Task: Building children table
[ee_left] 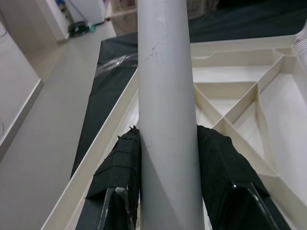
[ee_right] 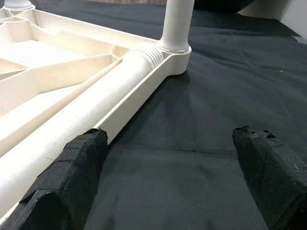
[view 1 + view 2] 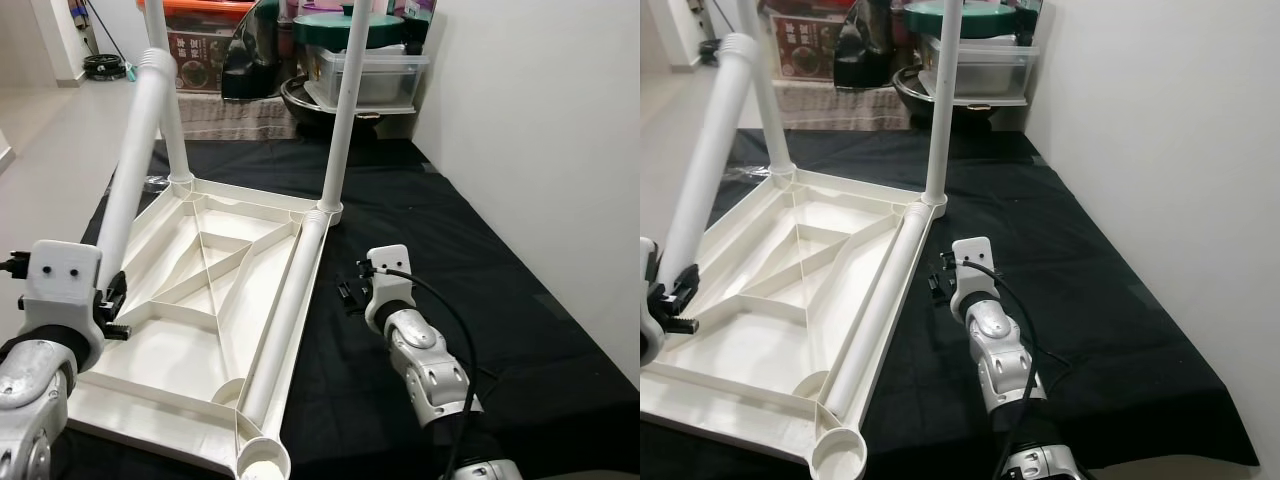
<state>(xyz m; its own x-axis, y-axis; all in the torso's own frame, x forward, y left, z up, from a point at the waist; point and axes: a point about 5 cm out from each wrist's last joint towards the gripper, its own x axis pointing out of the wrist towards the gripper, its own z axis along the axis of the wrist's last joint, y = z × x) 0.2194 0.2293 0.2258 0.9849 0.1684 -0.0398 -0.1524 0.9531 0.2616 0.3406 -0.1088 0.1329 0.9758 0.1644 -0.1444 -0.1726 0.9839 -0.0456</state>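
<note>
1. Closest in, the left gripper is clamped on a white table leg — the left wrist view has a black finger pressed on each side of the tube, and the leg leans up and away from it at a tilt.
2. The right gripper sits low over the black cloth, just beside the long edge of the tabletop. Its fingers are spread wide with nothing between them; one fingertip is right next to a loose leg, but I can't tell whether it touches.
3. The tabletop lies upside down on the cloth, ribbed underside facing up, with an open round socket at its near corner.
4. That loose leg lies flat along the tabletop's right edge, running from near the socket up to the far right corner.
5. Farther back, two more legs stand upright in the far corners — one on the left, one on the right.
6. Behind the cloth there's a clear plastic box with a round green thing on top and some other clutter against the wall.
</note>
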